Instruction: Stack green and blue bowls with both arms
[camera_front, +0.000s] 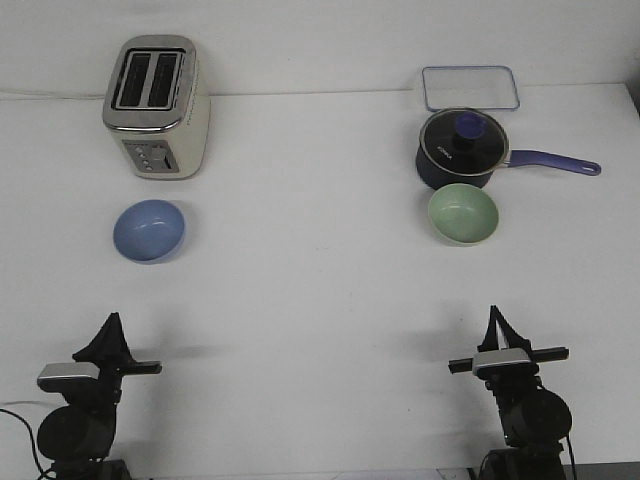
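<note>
A periwinkle blue bowl (149, 230) stands upright and empty on the white table at the left, just in front of a toaster. A pale sage green bowl (463, 214) stands upright and empty at the right, just in front of a saucepan. My left gripper (112, 322) is low at the near left, well short of the blue bowl, with its fingers together and holding nothing. My right gripper (494, 315) is low at the near right, well short of the green bowl, with its fingers together and holding nothing.
A cream and silver toaster (156, 108) stands at the back left. A dark blue lidded saucepan (462, 149) has its handle pointing right, almost touching the green bowl. A clear rectangular lid (470, 88) lies behind it. The table's far edge (320, 94) meets the wall.
</note>
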